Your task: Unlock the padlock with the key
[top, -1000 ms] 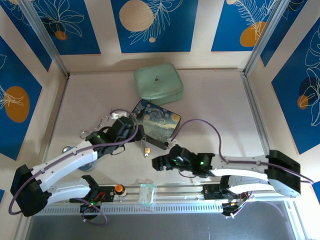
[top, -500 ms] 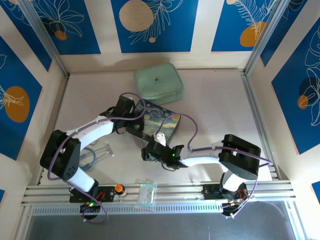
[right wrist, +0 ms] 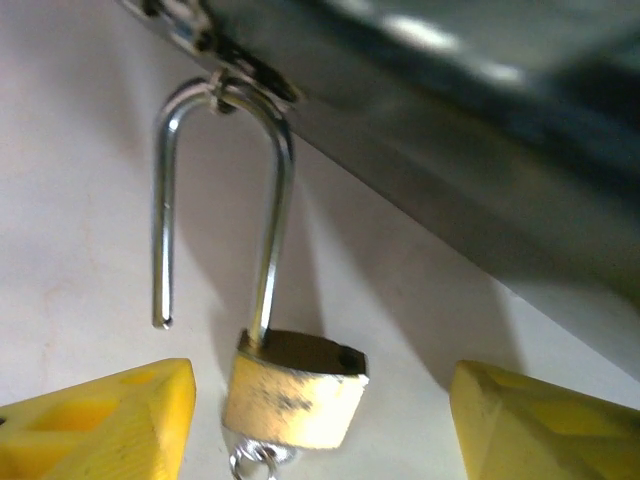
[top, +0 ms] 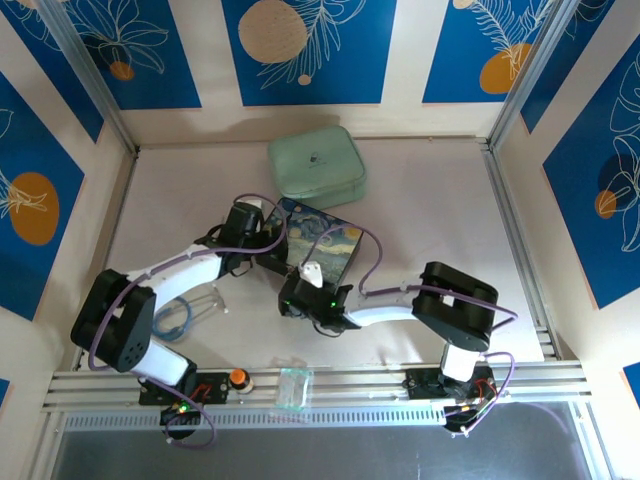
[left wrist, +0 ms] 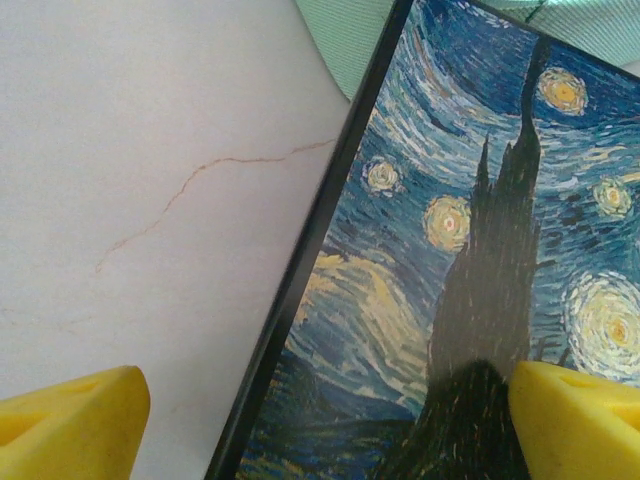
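Both arms have swung in from their stretched-out pose of a second ago. Over the last half-second my right arm has folded tighter and nudged its claw toward the box's near side. Closest to me, the right gripper (right wrist: 320, 425) is spread wide, with a yellow fingertip on either side of the padlock (right wrist: 295, 392) and neither touching it. The brass body hangs tilted from one leg of its shackle (right wrist: 283, 210). The other leg ends free in the air, out of the body, and the bend is hooked through the latch (right wrist: 200, 35) on the starry-night box (top: 322, 240). Something silvery pokes out under the body, cut off by the frame, and I can't tell whether it's the key. Further on, the left gripper (left wrist: 320, 430) is also spread and straddles the lid's edge, with one fingertip over the table (left wrist: 150, 200) and the other over the painting. Beyond sits a mint-green case (top: 316, 165).
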